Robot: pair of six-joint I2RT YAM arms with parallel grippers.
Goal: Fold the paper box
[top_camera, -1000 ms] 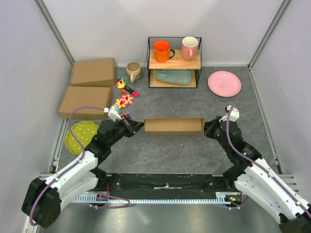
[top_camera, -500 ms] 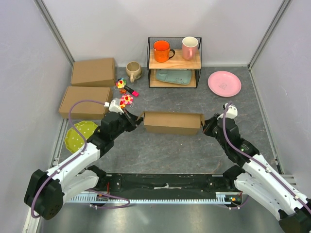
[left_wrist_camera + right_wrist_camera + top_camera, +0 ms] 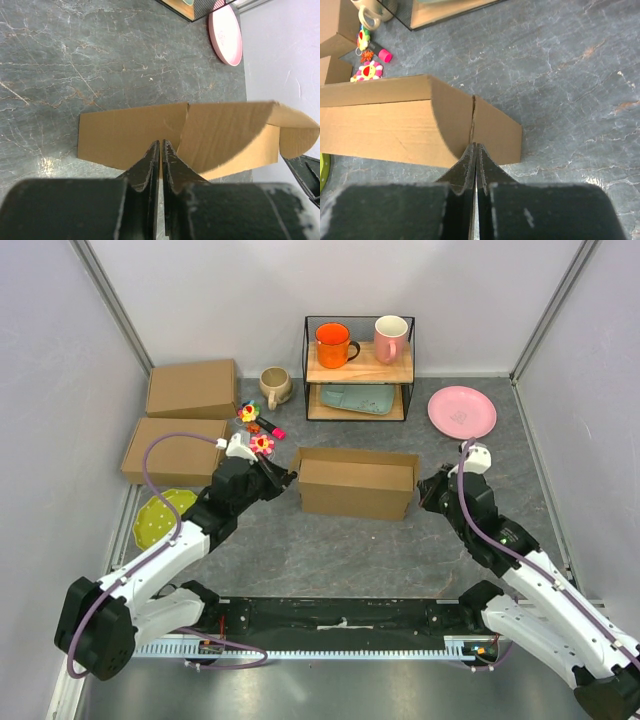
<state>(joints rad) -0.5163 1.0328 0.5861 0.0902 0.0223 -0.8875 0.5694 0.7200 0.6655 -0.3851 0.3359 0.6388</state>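
Note:
The paper box [image 3: 358, 483] is a brown cardboard mailer at the table's middle, open at the top so its inside shows. My left gripper [image 3: 288, 478] is shut, its tips against the box's left end. My right gripper [image 3: 424, 490] is shut, its tips against the right end. In the left wrist view the closed fingertips [image 3: 160, 145] meet the box [image 3: 130, 137] beside a curved end flap [image 3: 230, 135]. In the right wrist view the closed fingertips [image 3: 474, 147] meet the seam of the box [image 3: 395, 120]. Nothing shows between either pair of jaws.
Two other flat brown boxes [image 3: 192, 388] [image 3: 175, 448] lie at the back left. A green plate [image 3: 165, 515] and small toys [image 3: 255, 430] are near the left arm. A beige mug [image 3: 274, 386], a wire rack [image 3: 360, 355] with mugs and a pink plate [image 3: 461, 411] stand behind.
The far upper side of the box has moved away from the arm bases, so the inside shows. Both shut grippers have moved forward with it at its ends.

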